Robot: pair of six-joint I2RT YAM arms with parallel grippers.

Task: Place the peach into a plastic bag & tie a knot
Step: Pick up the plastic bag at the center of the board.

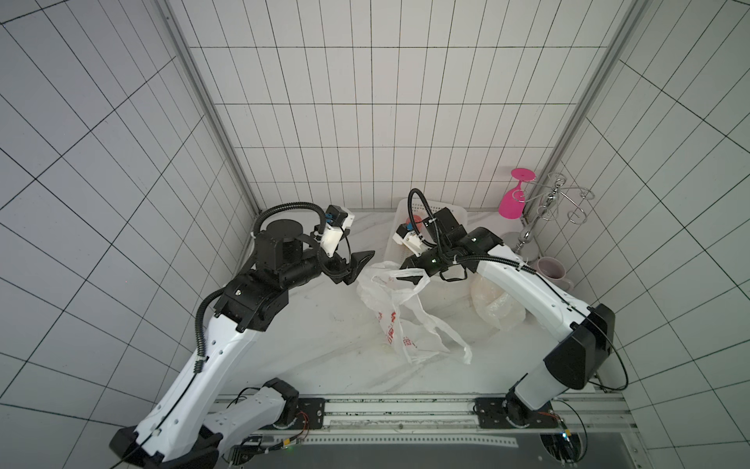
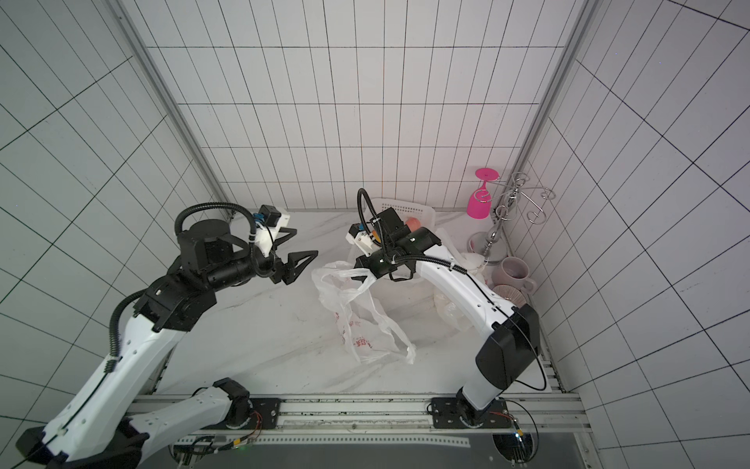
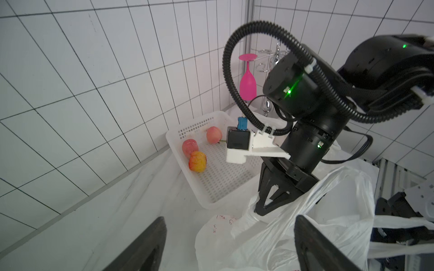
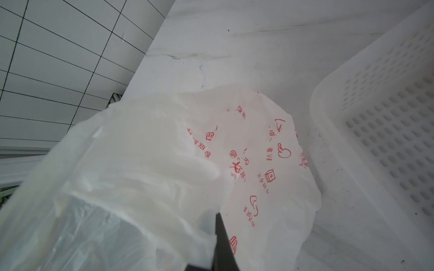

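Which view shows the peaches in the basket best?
The left wrist view: all three peaches show clearly in the basket. In both top views the right arm hides most; the right wrist view shows none.

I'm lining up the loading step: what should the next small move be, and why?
Probably bring the open, empty left end effector onto the slack edge of the plastic bag, opposite the right end effector, which is shut on the bag. The bag's mouth looks collapsed and the peaches lie in the basket, so spreading the mouth likely comes first.
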